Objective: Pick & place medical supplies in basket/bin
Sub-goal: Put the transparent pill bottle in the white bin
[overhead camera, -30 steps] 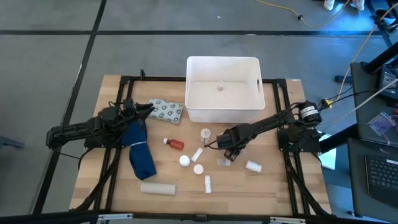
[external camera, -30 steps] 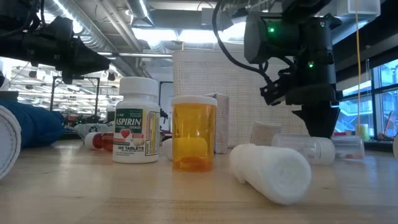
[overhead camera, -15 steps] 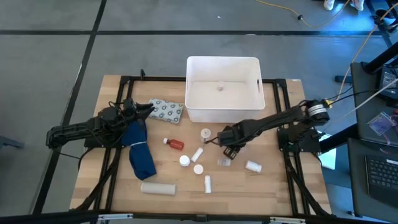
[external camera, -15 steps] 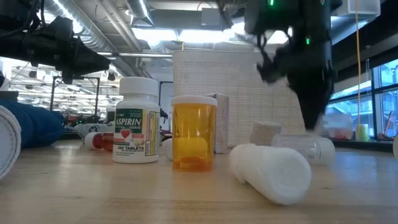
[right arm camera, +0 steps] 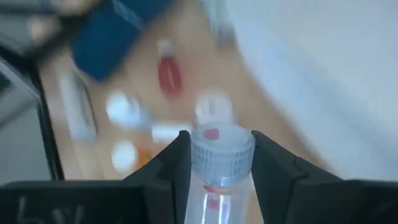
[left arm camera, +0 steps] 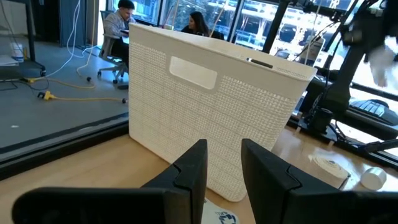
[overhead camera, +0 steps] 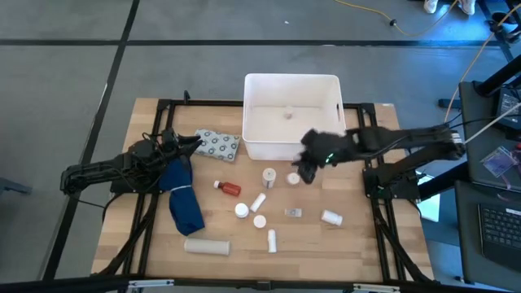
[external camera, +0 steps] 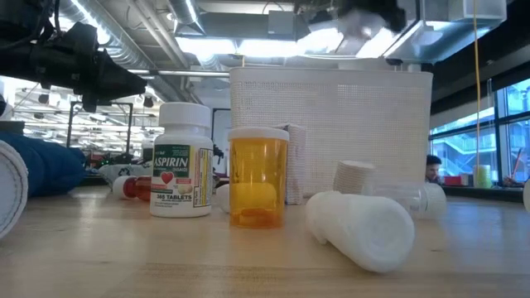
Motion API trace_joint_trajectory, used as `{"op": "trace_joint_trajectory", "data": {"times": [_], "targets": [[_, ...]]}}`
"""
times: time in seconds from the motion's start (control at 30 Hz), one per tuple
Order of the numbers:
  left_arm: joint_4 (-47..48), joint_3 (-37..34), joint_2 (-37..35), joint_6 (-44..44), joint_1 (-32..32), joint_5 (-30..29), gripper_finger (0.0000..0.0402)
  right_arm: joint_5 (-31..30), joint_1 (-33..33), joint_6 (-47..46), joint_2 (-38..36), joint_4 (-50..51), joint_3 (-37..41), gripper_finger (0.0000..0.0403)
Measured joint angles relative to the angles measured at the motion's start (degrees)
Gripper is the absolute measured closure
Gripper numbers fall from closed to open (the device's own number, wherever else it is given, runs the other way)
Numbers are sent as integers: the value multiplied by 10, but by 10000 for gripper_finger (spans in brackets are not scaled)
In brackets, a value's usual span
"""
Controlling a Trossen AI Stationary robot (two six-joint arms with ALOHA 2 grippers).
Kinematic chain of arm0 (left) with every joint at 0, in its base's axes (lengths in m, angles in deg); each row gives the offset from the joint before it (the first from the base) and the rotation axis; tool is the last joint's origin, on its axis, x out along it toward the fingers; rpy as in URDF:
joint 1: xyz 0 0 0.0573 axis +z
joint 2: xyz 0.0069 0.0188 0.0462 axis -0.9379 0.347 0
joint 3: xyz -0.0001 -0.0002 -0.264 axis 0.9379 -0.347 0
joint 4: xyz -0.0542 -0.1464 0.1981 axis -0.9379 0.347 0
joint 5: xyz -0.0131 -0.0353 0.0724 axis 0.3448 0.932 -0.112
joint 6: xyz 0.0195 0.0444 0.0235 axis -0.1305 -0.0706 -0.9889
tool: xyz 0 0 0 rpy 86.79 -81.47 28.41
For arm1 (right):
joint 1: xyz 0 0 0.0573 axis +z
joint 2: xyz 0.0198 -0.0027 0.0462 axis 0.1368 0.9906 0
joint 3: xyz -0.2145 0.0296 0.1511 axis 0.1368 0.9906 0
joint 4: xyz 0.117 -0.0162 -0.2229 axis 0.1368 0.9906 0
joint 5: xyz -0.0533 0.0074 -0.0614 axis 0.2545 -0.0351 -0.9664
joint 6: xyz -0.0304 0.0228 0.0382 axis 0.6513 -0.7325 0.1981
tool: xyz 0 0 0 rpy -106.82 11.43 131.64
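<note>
My right gripper (overhead camera: 303,169) hangs above the table just in front of the white bin's (overhead camera: 248,114) near wall, shut on a small clear vial (right arm camera: 214,186) with a ribbed pale cap. Other supplies lie on the wood: a red bottle (overhead camera: 228,188), several white bottles and tubes around (overhead camera: 258,202), a clear packet (overhead camera: 293,212) and a dotted blister pack (overhead camera: 218,145). My left gripper (overhead camera: 194,142) waits at the left beside the blister pack, level, its fingers (left arm camera: 196,168) a little apart with nothing between them. My right gripper pinches the clear vial at its cap end (right arm camera: 222,149) between its two fingers (right arm camera: 177,155). The vial lies along the fingers, and its cap stands at the fingertips. The fingers slant down toward the table's left. The vial is lifted clear of the table.
A long dark blue cloth (overhead camera: 183,199) lies under the left arm. An aspirin bottle (external camera: 180,161) and an orange vial (external camera: 257,178) stand close to the low camera, with a white roll (external camera: 364,228) lying beside them. Black frame rails run along the table's edges.
My right gripper has risen fast from among the small items on the table and gone toward the bin. It has tipped from pointing almost straight down to slanting. It has risen to the top edge of the low view, where part of it still shows.
</note>
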Motion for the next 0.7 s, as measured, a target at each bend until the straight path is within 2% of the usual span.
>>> {"op": "trace_joint_trajectory", "data": {"times": [0.2, 0.3, 0.4, 0.5, 0.7], "targets": [[0, 0, 0, 0, 0, 0, 309, -121, -38, 154, -15, -112, -54, 271], [0, 0, 0, 0, 0, 0, 309, -143, -72, 262, -11, -226, -60, 271], [0, 0, 0, 0, 0, 0, 309, -133, -111, 353, 3, -349, -60, 270], [0, 0, 0, 0, 0, 0, 309, -94, -148, 411, 22, -435, -60, 270], [0, 0, 0, 0, 0, 0, 309, -34, -224, 424, 73, -486, -60, 269]]}}
